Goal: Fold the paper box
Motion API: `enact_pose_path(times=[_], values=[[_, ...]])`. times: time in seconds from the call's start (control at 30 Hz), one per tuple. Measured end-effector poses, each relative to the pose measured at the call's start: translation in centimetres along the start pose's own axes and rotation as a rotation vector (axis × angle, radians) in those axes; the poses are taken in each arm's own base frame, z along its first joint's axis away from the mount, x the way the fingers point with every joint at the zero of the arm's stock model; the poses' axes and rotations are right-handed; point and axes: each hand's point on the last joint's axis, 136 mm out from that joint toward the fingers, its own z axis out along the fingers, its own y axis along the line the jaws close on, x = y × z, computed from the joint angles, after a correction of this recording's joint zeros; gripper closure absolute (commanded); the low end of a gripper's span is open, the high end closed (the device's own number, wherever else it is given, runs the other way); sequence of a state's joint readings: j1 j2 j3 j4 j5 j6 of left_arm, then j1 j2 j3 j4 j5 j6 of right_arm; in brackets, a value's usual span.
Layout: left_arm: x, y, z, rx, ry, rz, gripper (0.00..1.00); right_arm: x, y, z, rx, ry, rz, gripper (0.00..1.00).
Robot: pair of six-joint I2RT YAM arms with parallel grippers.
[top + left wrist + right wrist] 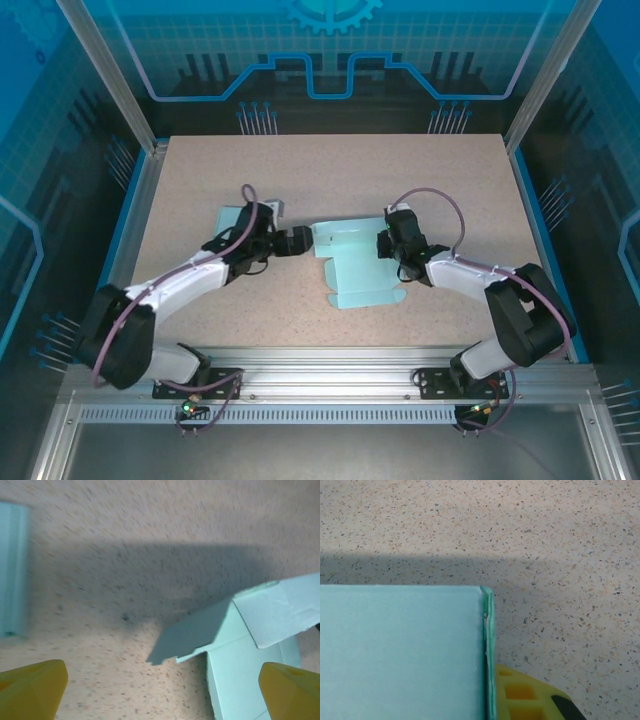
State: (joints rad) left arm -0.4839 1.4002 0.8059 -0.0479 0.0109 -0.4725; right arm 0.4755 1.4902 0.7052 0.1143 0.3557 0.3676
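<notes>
Now | left hand (pixel 305 240) spread beside paper box (pixel 360 278) | right hand (pixel 386 245) over it

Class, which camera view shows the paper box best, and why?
The top external view: nearly the whole paper box shows, spread out. The left wrist view catches a raised flap; the right wrist view, a corner of one flat panel.

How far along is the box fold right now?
Early. Done: one flap of the paper box looks lifted off the table. In hand: the left gripper sits open at the box's left edge, the right gripper at its right edge, grip unclear. Left: the back of the box stands raised at an angle, the other walls not yet formed.
</notes>
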Motion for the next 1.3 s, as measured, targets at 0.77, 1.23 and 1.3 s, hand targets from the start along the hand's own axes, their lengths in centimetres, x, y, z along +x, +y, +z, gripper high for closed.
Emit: enact_pose_path(times=[0.77, 1.23, 1.3], values=[[-3.7, -4.3, -0.8, 0.103, -0.128, -0.011, 0.01, 0.4, 0.3, -0.1, -0.026, -0.001, 0.024, 1.0], [-1.3, -2.0, 2.9, 0.02, -0.033, -0.022, 0.06, 0.4, 0.5, -0.1, -0.036, 0.0, 0.025, 1.0], [-1.1, -1.8, 3.4, 0.014, -0.023, -0.022, 0.06, 0.3, 0.5, -0.1, -0.038, -0.002, 0.026, 1.0]])
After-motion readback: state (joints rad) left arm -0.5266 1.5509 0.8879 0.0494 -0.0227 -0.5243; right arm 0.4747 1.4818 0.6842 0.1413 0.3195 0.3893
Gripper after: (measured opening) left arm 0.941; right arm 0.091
